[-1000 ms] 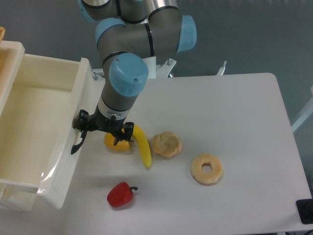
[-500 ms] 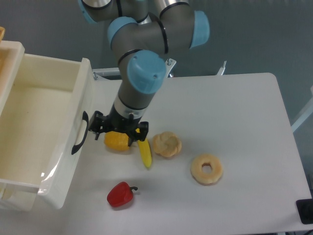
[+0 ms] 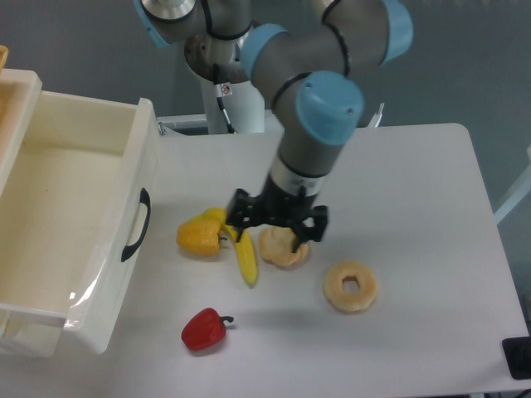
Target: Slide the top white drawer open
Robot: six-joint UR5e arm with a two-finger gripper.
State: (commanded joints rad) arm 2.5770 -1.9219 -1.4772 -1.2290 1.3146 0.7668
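Note:
The top white drawer (image 3: 124, 274) stands slid far out at the left of the camera view, its deep cream box empty and open to the top. Its curved black handle (image 3: 137, 225) on the front panel is free. My gripper (image 3: 279, 224) hangs over the table to the right of the drawer, well apart from the handle, above the banana and the bun. Its black jaws stand spread apart with nothing between them. The lower drawer is hidden under the top one.
A yellow pepper (image 3: 197, 237), a banana (image 3: 246, 259) and a round bun (image 3: 282, 249) lie close together under the gripper. A doughnut (image 3: 351, 286) lies to the right, a red pepper (image 3: 204, 329) near the front. A black object (image 3: 518, 356) sits at the table's right front corner.
My gripper has moved right, from beside the drawer front to above the banana and bun. The drawer has stayed slid out.

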